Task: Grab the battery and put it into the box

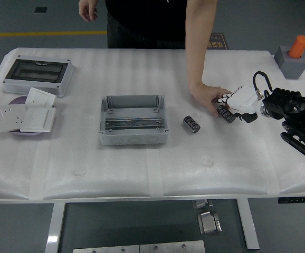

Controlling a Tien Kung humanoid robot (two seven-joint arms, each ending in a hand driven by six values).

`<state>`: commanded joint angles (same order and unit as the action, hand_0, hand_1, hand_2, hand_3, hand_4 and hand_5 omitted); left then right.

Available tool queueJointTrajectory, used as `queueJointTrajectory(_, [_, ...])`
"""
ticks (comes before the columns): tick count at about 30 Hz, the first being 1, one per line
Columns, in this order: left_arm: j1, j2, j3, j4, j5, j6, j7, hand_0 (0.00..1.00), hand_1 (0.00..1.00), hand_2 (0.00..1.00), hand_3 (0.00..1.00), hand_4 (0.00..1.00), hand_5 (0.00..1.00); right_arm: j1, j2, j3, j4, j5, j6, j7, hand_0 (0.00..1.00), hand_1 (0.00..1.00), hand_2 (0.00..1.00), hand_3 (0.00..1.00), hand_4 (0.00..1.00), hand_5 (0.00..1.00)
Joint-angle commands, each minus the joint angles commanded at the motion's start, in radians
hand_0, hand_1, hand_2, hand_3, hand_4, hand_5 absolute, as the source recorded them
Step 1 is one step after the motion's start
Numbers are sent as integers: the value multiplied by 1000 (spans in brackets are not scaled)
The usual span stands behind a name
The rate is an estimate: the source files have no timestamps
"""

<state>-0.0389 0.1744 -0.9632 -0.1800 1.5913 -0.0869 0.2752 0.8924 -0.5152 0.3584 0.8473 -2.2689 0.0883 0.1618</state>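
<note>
The nearer battery [191, 124] lies free on the white bench [142, 174], at about three o'clock from the grey box [133, 120] and well apart from its wall. It is a short dark cylinder lying on its side, long axis running roughly ten o'clock to four o'clock, one end cap turned toward the box's far corner. I judge it stiff, fairly dense and smooth-skinned, so it could roll or slip; taking it across the round middle of the barrel, fingers on opposite sides, looks safest, with the ends left clear.

Farther right, a second battery [226, 113] sits by the right robot hand [239, 105], whose white fingers [231, 100] appear open, not clenched around it, though the view is small and the contact is hard to read. Its axis also slants ten to four. A person's hand [208, 96] reaches down from twelve o'clock and touches that battery and the fingertips.

The box stands open-topped with a metal rail inside and nothing of the task's in it yet. The left robot hand is out of sight.
</note>
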Motion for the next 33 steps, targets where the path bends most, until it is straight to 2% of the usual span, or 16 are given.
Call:
queueJointTrajectory(5, [7,-6,8,0,-18,-1,4,622,639,453,578,406,386,-4,9,-13,3,0,-6,-16,823,824,982,998,440,2])
queueJointTrajectory(13, [11,-9,22,0,-40,-3,7,622,638,451,578,405,384,-12,29,-71,7,0,-56,-89,823,824,981,998,440,2])
queueJointTrajectory(23, [12,-6,16,0,-34,-4,8,622,638,450,578,405,385,-11,34,-74,8,0,-52,-96,821,822,978,998,449,2])
queueJointTrajectory(33, [22,-8,-1,0,-21,-7,16,622,639,446,578,404,384,41,9,-113,44,40,-38,-132,819,821,974,998,466,2])
